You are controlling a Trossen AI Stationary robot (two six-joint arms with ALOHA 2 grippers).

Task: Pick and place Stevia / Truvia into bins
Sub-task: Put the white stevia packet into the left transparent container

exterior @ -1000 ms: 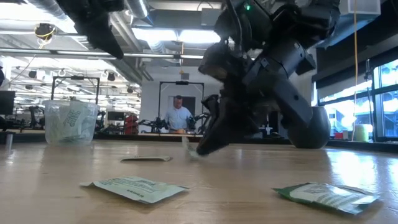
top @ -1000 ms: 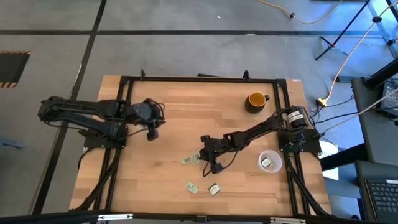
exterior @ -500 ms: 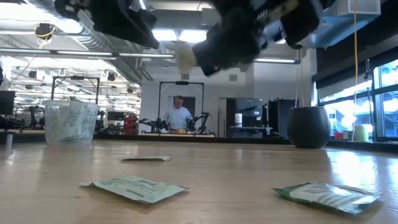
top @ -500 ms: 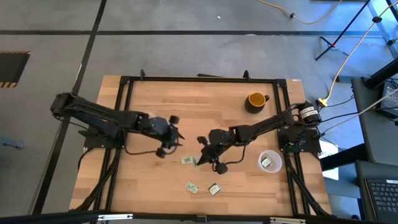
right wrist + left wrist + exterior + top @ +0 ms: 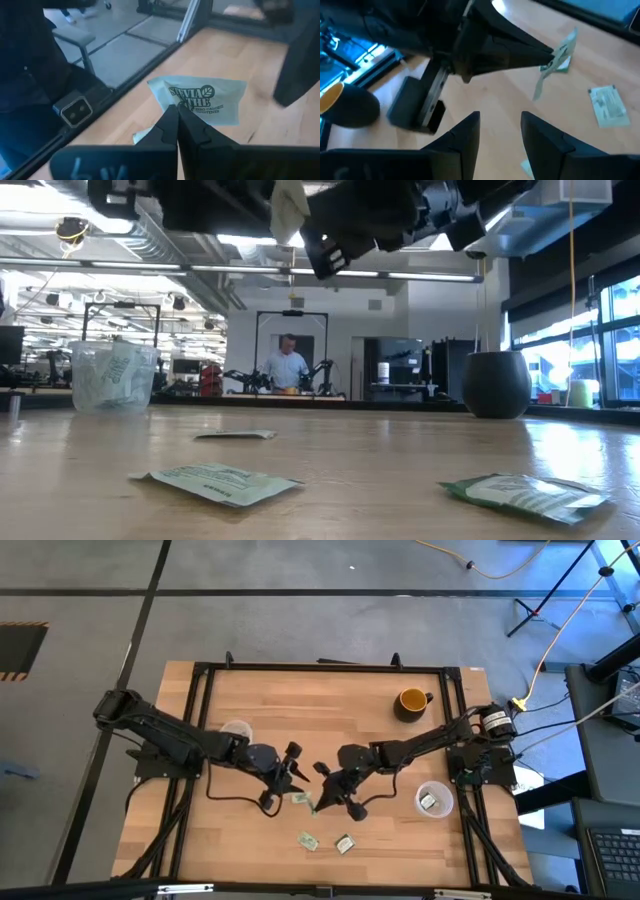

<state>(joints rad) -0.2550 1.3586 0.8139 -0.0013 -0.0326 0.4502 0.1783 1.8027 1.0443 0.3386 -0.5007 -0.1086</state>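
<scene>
Right pincer [image 5: 318, 769] near worktop [image 5: 330, 705] centre, raised, fingers pressed together on one Stevia packet [image 5: 207, 100]; printed face readable in right wrist view, packet hanging from fingertips in left wrist view [image 5: 555, 60], pale scrap up high in low view [image 5: 290, 208]. Left pincer [image 5: 292, 752] just at 9 o'clock of right pincer, fingers [image 5: 465, 137] apart, nothing between them, pointing toward the held packet, not touching it.

Loose packets on worktop: one [image 5: 300, 799] just at 6 o'clock of the two pincers, two more toward the 6 o'clock edge [image 5: 308, 840] and [image 5: 345, 844], side by side, apart. Same flat packets in low view: near one [image 5: 215, 480], far one [image 5: 235, 435], third at 4 o'clock [image 5: 525, 492].

Clear cup [image 5: 434, 800] at 3 o'clock side near right arm base, packets inside. Second clear cup [image 5: 235, 730] at 9 o'clock side, partly under left arm; in low view a cup [image 5: 112, 376] with packets in it, which of the two cannot tell. Black mug [image 5: 411, 701] at 1 o'clock, upright, well apart from the pincers. Person [image 5: 288, 365] far off in room behind worktop.
</scene>
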